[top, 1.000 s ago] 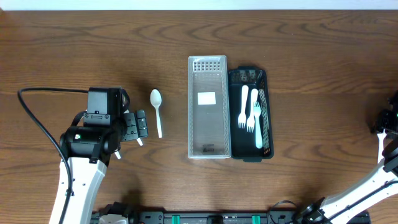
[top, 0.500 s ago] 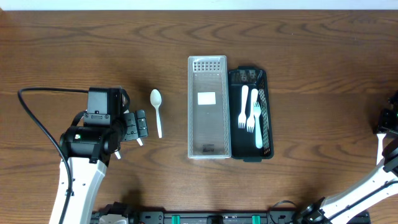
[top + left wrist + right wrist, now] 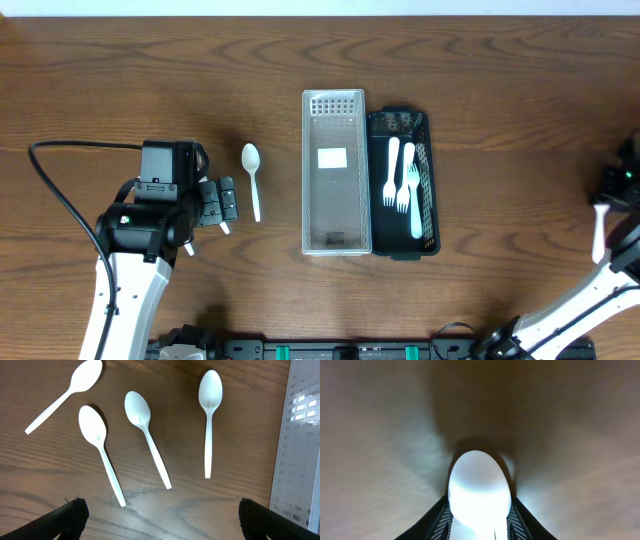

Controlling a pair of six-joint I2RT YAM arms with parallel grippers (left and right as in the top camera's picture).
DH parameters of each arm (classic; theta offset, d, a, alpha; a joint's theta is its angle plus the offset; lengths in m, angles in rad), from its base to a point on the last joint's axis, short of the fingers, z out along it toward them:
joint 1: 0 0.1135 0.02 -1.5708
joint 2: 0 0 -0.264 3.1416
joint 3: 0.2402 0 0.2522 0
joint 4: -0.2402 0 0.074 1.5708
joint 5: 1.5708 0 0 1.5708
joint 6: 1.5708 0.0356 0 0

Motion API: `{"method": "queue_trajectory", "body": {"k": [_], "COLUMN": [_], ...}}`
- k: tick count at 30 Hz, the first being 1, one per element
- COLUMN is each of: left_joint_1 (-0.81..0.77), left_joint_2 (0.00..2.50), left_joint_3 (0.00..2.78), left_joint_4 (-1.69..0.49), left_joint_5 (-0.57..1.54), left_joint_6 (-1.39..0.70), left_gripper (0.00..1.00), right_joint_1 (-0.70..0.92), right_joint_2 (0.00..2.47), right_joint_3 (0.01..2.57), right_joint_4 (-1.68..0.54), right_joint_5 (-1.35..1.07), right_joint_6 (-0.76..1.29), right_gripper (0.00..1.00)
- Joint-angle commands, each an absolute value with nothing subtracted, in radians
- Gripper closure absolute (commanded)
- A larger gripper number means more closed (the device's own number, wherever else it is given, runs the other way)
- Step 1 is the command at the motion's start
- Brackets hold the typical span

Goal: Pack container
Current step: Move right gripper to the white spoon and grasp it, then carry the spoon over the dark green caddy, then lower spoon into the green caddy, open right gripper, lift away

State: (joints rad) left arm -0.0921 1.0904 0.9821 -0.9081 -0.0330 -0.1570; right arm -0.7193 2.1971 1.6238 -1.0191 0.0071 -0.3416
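At the left of the overhead view, the left gripper (image 3: 160, 512) hangs with jaws spread wide and empty over four loose white plastic spoons (image 3: 137, 407) on the table. At centre, the clear perforated container (image 3: 336, 205) looks empty. The black tray (image 3: 432, 200) against its right side holds white forks (image 3: 400, 185). At far right, the right gripper (image 3: 479, 522) pinches the rounded handle end of a white fork. The other forks seem packed, but the spoons are not yet in.

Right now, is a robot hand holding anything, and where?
The right gripper pinches a white plastic fork by its rounded handle end; the left gripper is open and empty.
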Motion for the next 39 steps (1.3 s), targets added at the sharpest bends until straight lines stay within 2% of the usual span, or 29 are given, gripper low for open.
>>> {"method": "queue_trajectory", "body": {"k": [1,9,12,18,23,34,39], "left_joint_1": [-0.087,-0.087,-0.087,-0.087,-0.087,-0.087,-0.087], "left_joint_2": [1.093,1.093,1.093,1.093,1.093,1.093,1.093], "left_joint_3": [0.986,0.986,0.986,0.986,0.986,0.986,0.986], "left_joint_4": [-0.903,-0.904,-0.904,-0.905,-0.905,-0.905,-0.912], "left_joint_5": [-0.041,-0.041,-0.041,-0.041,-0.041,-0.041,-0.041], "left_joint_6": [-0.154,-0.154,-0.154,-0.155,-0.154,-0.154,-0.154], "left_gripper": [0.02,0.02,0.02,0.02,0.02,0.02,0.02], "right_joint_1": [-0.645,-0.423,-0.298,-0.005,0.168,0.323,0.360], "right_joint_2": [2.092,1.824,1.723,1.609,1.631,1.872,1.972], "right_joint_3": [1.622,1.622,1.622,1.622,1.621,1.621,1.621], "right_joint_4": [-1.017,-1.032,-1.052,-1.079,-1.089,-1.170,-1.173], "right_joint_5": [-0.046,-0.050,-0.058,-0.072,-0.060,-0.058,-0.058], "right_joint_6": [-0.276,-0.092,0.033,0.191,0.336,0.363,0.363], "right_gripper": [0.74,0.75,0.83,0.83,0.84,0.85,0.78]}}
